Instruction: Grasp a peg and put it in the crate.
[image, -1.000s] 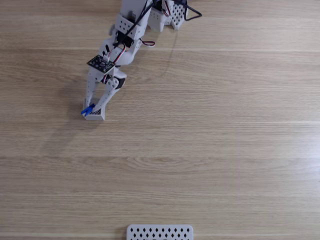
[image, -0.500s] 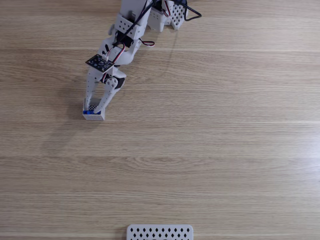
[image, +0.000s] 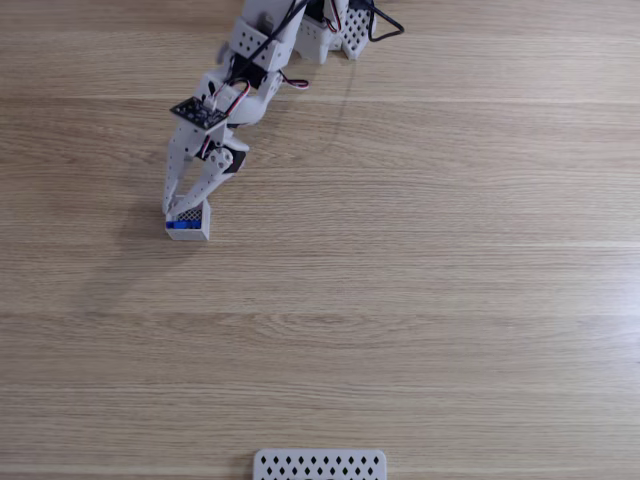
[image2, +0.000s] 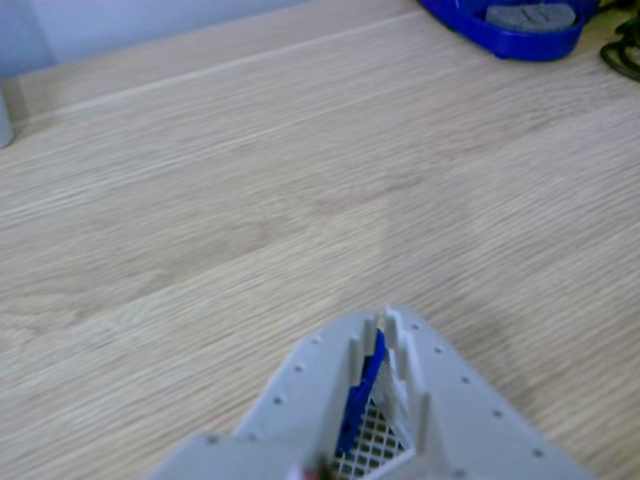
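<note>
Since a second ago the arm has pulled back a little toward the top of the fixed view, and the peg, which then stuck out at the crate's left corner between the fingertips, now lies down inside the crate as a short blue bar running left to right across its lower half.

That crate sits at the left of the frame, a small white square box with thin walls and a dark mesh floor. The claw hangs directly over its upper edge, the two pale perforated fingers converging to a point just above the peg. Its fingers are shut with nothing clearly pinched, though from above I cannot be sure the tips are free of the peg.

From the other view the claw fills the bottom centre: grey plastic fingers with rows of small holes, toothed inner faces, and a slim glossy blue peg seen between them, over the crate's white lattice. Whether the pads touch it there I cannot tell.

My reading is that the placing is essentially done. What matters next is that the peg lies straight below the fingertips, so the claw should lift straight away without dragging it.

Underneath is a table of light wood grain, matte and smooth. A white panel with diamond holes sits at the bottom edge.
</note>
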